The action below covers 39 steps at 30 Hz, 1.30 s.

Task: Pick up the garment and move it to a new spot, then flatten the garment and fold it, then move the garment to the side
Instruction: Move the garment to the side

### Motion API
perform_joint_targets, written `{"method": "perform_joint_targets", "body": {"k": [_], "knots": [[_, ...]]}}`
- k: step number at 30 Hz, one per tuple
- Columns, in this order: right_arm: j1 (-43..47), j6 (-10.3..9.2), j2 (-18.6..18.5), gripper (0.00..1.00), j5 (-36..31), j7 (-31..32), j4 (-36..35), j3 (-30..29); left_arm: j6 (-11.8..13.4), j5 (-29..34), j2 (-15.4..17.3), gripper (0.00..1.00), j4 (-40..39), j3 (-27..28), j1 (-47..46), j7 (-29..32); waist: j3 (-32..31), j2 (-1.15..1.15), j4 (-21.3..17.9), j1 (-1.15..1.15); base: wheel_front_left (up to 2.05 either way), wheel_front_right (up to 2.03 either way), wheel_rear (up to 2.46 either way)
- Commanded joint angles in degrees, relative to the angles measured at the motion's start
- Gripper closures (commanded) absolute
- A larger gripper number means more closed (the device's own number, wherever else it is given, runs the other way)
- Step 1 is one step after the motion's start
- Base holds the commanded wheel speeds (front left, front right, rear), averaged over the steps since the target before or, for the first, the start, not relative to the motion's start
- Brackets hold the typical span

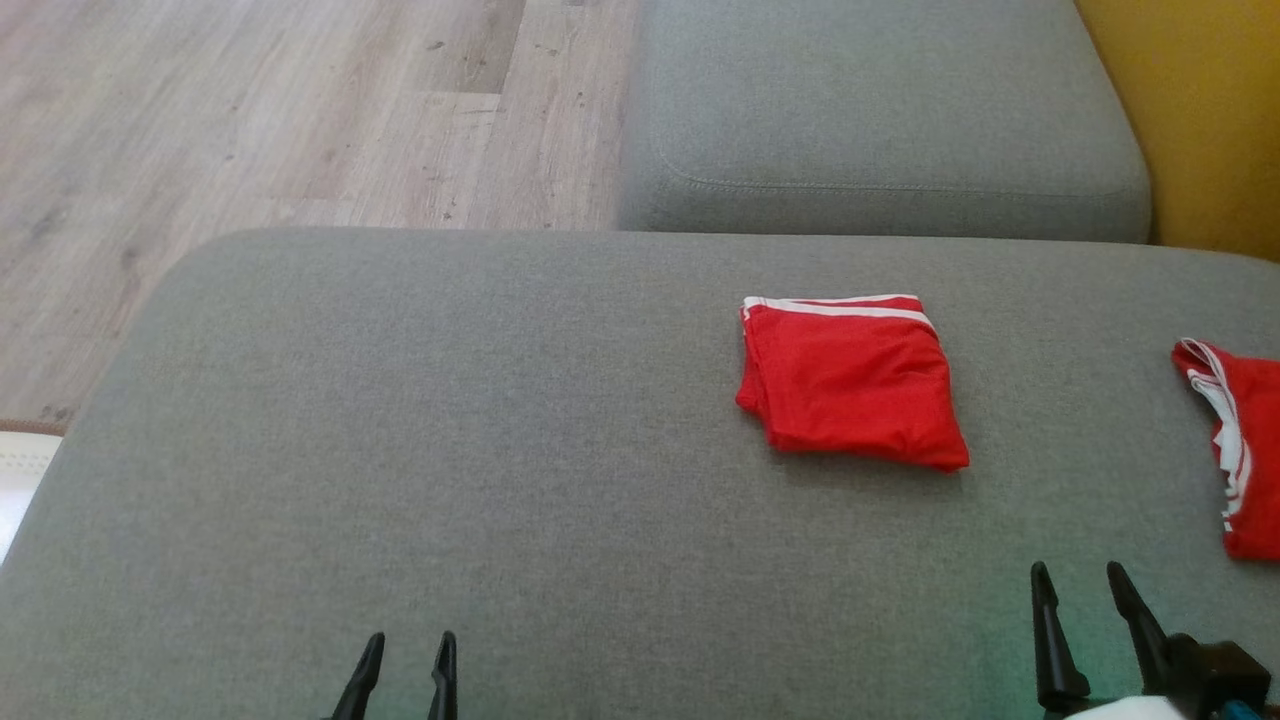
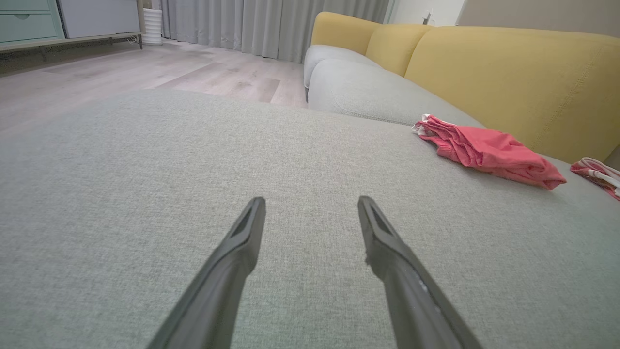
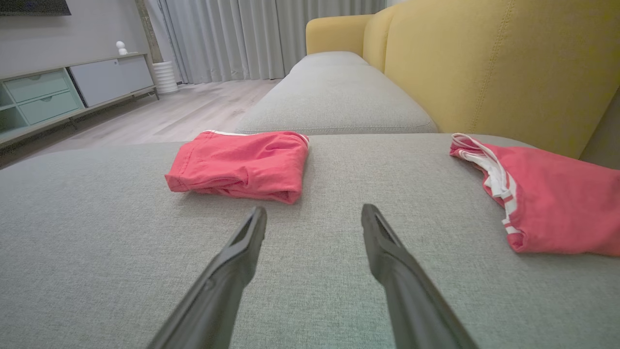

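Seat cushion (image 1: 450, 450): grey and flat; it serves you as the folding surface.
Left gripper (image 1: 411, 640): low at the near edge, left of centre, fingers pointing far. Jaws parted, nothing between them. It sits well apart from the cloth, parked out of the way by my reading.
Garment (image 1: 855, 385): red, white stripe along its far edge, lying right of centre as a compact folded square. Fold looks done; the side move remains, I judge.
Right gripper (image 1: 1078, 570): near right, fingers pointing far, jaws parted and empty. The closer arm for your pickup.
Second garment (image 1: 1250, 450): red with white trim, at the right edge; probably marks the side pile.
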Motion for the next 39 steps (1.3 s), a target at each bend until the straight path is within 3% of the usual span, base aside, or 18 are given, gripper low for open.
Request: {"method": "perform_joint_targets", "body": {"k": [1, 32, 36, 39], "knots": [[-1.71, -0.05, -0.57, 0.00, 0.29, -0.78, -1.51, 1.05, -0.29, 0.53, 0.01, 0.00, -1.24, 2.44, -2.23, -0.55, -0.02, 0.00, 0.18, 0.00, 0.00, 0.00, 0.00], [-2.66, -0.05, 0.16, 0.00, 0.51, -0.79, 0.65, 2.12, -1.59, 2.39, -0.66, 0.00, -1.87, 3.34, -3.46, -0.55, 0.88, 0.00, -0.28, 0.00, 0.00, 0.00, 0.00], [-4.13, -0.05, 0.46, 0.00, 3.28, -0.72, 1.77, 2.10, -1.65, 2.48, -0.72, 0.00, -2.12, 3.27, -3.80, -0.55, 1.48, 0.00, -0.22, 0.00, 0.00, 0.00, 0.00], [-8.60, -0.05, 0.30, 0.00, 5.60, 2.76, 2.41, 2.09, -1.69, 2.51, -0.77, 0.00, -2.37, 2.82, -4.13, -0.55, 2.44, 0.00, -0.21, 0.00, 0.00, 0.00, 0.00]]}}
